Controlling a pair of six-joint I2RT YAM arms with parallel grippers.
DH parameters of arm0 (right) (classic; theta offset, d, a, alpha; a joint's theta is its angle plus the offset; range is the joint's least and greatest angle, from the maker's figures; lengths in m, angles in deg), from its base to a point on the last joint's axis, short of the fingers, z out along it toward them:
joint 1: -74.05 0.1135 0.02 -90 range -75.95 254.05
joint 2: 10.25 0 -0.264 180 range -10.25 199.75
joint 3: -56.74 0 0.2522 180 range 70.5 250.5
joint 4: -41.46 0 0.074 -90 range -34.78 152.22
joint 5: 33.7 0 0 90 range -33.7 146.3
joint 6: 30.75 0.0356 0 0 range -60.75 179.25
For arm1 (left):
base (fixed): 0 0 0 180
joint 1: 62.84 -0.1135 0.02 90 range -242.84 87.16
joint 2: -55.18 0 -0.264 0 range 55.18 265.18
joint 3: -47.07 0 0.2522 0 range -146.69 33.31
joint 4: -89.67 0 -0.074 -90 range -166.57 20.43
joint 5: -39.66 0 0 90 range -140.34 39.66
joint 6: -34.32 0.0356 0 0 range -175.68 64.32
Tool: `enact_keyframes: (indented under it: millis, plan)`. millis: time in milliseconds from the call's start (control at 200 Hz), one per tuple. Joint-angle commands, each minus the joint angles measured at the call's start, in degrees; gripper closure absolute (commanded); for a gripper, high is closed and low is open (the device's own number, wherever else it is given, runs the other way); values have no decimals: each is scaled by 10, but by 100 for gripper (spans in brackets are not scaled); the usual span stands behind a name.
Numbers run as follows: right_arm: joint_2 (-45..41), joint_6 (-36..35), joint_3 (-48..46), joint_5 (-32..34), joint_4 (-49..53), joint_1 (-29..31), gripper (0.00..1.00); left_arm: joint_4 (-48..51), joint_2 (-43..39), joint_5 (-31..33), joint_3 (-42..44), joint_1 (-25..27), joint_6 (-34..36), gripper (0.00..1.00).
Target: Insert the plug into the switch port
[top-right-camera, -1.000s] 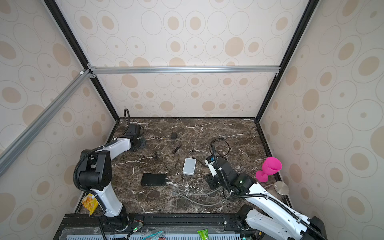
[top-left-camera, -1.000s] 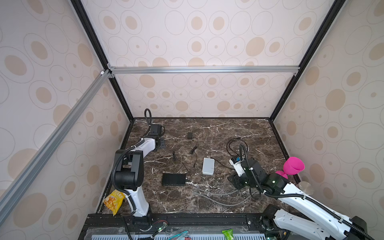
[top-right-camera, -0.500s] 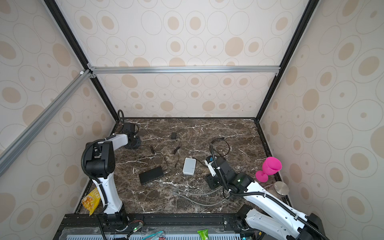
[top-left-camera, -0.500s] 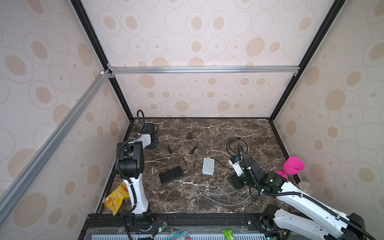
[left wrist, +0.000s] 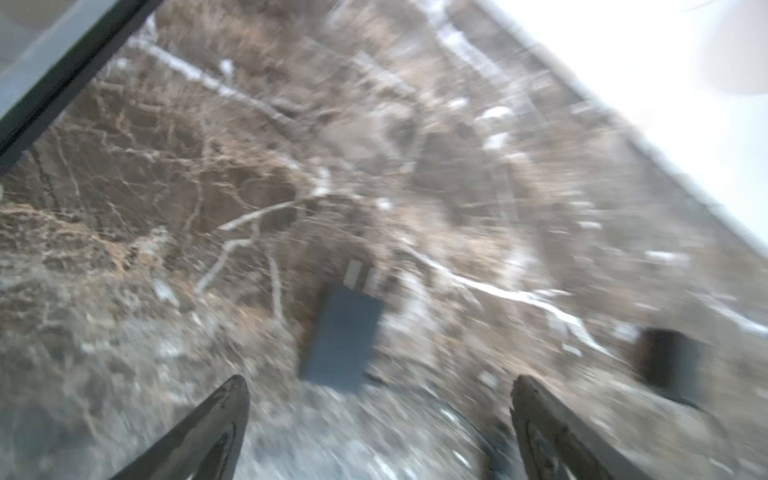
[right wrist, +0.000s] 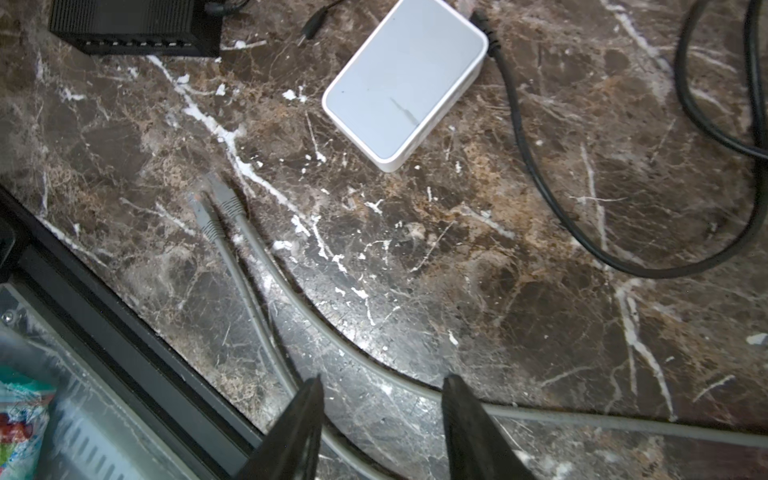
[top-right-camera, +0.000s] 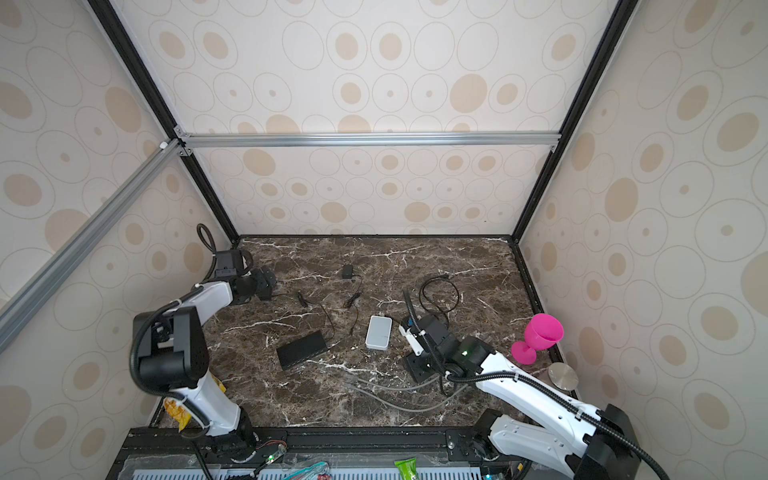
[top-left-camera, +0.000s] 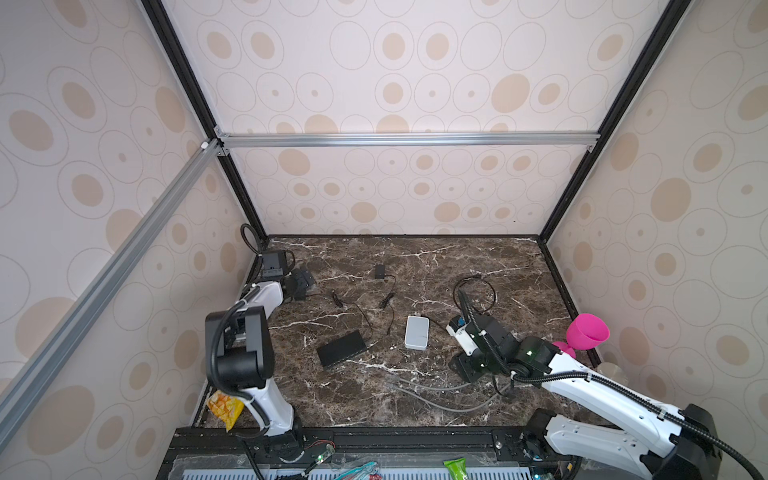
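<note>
A: If you take the black switch (top-left-camera: 341,353) as your marker on the marble tabletop (top-left-camera: 457,257), where do your arms stand?

B: Your left gripper (top-left-camera: 305,282) is well away from the switch, toward the back left corner and low over the tabletop. Its wrist view is blurred, yet you can see the fingers (left wrist: 208,424) spread wide with nothing between them, and a black adapter (left wrist: 343,336) with two prongs lying just beyond them.

A: And the right gripper (right wrist: 383,380)?

B: It hangs to the right of the switch, nearer the front rail. Its fingers stand apart as well, clamped on nothing. The grey cable (right wrist: 623,424) runs over the tabletop under them, and you cannot tell whether they touch it.

A: What sits nearest the switch?

B: A white box (top-right-camera: 378,331), just to its right and not touching it, with a black lead (right wrist: 523,137) at one end.

A: And the plug you need?

B: Both grey plugs (right wrist: 224,195) lie side by side on the tabletop, in front of the switch and a little to its right, clear of it. The switch's row of ports (right wrist: 137,41) faces their way, and neither plug is in a port.
</note>
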Motion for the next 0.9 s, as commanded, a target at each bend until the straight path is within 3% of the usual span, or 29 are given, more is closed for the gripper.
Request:
enact_keyframes:
  millis: [0,205,390,740,895]
  plan:
    - [29,31,40,25,19,42,51,-47,-102,-66,66,18,-42,2]
    - [118,44,98,25,9,90,51,-108,-307,-169,216,88,-57,2]
    - [203,0,151,7,23,98,53,-79,-458,-196,294,129,-37,2]
    - [303,-89,160,-112,-7,100,70,-13,-541,-268,292,156,-37,11]
    - [336,-96,145,-104,-49,123,70,41,-578,-268,260,156,7,11]
